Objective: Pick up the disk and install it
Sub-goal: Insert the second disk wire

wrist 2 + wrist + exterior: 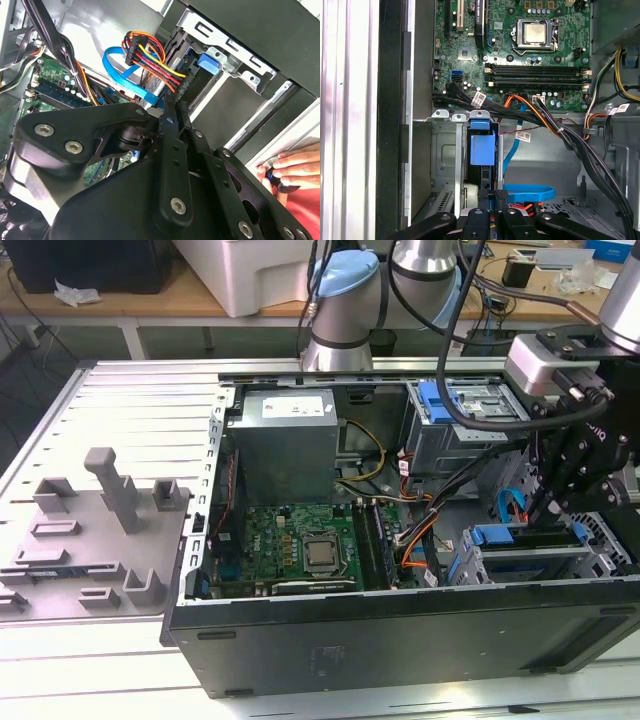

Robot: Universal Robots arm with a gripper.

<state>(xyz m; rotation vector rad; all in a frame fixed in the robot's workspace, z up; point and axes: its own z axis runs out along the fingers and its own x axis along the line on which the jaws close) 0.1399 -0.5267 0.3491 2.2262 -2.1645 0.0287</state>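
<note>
Claw down inside the open computer case, right over the drive bay.

The black claw hangs in the case's corner at the exterior view's right, above the grey sheet-metal drive cage. In the first wrist view its thin dark fingers stand close together at the upper edge of the disk, which sits upright in the cage slot, showing its smooth blue plastic bracket and tab. I cannot tell for certain whether the fingers have any firm grip on it. Just beside the disk a flat blue ribbon cable curls over the perforated floor, and bundled black, orange and red wires cross above. Behind lies the green motherboard with its square silver processor. In the second wrist view a person's hand rests at the case rim.
</note>
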